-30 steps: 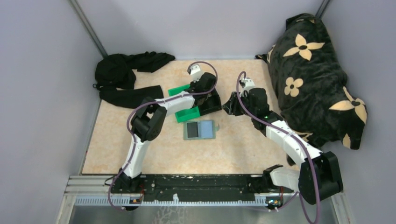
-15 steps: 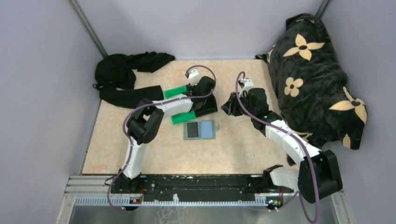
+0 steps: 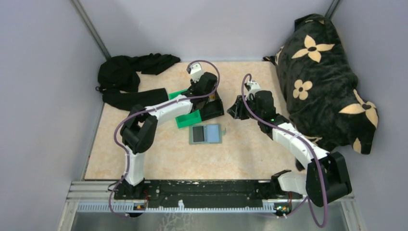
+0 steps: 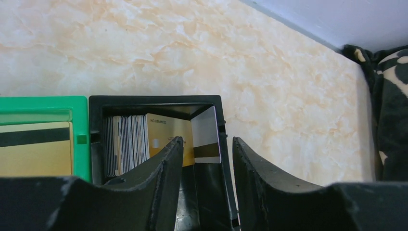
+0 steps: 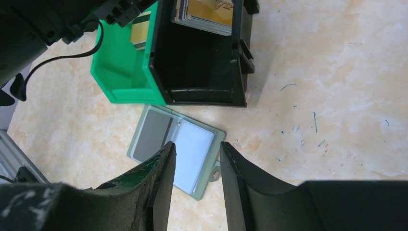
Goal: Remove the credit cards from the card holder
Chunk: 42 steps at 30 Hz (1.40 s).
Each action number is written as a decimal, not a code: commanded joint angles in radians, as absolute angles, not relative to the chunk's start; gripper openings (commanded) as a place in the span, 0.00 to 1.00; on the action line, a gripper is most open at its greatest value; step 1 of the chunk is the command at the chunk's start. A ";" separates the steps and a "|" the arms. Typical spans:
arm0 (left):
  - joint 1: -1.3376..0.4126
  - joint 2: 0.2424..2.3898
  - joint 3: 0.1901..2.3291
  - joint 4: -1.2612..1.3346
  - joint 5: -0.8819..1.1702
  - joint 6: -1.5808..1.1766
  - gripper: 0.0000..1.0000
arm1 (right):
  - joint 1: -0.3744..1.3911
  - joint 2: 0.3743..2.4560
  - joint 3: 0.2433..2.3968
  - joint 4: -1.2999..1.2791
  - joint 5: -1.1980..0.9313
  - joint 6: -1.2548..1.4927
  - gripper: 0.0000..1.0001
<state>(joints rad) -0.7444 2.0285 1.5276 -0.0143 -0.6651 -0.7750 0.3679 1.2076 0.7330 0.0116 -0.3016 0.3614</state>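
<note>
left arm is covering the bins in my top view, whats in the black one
Observer: In the left wrist view, the black bin holds a row of cards standing on edge, with a gold one facing out.
Operator: and the green one
Observer: The green bin holds a gold card with a dark stripe.
Operator: is left holding anything
Observer: No. The left jaws are open and grip nothing, and they point at the black bin.
</note>
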 commanded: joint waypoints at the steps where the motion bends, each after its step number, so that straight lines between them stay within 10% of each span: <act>1: -0.742 1.952 1.479 0.038 -0.653 -0.710 0.50 | 0.359 1.206 0.727 0.066 -0.319 0.365 0.39; 9: -0.742 1.716 1.245 0.227 -0.350 -0.469 0.67 | 0.368 1.214 0.748 0.056 -0.394 0.339 0.42; 14: -0.770 1.552 1.018 0.223 -0.224 -0.459 0.38 | 0.562 1.187 0.748 -0.001 -0.201 0.263 0.40; 18: -0.810 1.458 0.876 0.166 -0.207 -0.485 0.00 | 0.568 1.204 0.678 0.064 -0.236 0.332 0.05; 30: -0.838 1.337 0.580 0.201 -0.240 -0.535 0.00 | 0.703 1.440 0.667 0.262 -0.284 0.432 0.00; 37: -0.838 1.300 0.556 0.173 -0.329 -0.609 0.73 | 0.781 1.598 0.771 0.209 -0.240 0.390 0.00; 42: -0.836 1.264 0.548 0.147 -0.376 -0.622 0.94 | 0.787 1.643 0.802 0.167 -0.194 0.367 0.00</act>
<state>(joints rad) -0.8318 1.2991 0.5594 0.1654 -0.3202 -0.5991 0.7773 1.6238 0.7464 0.1688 -0.2443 0.3981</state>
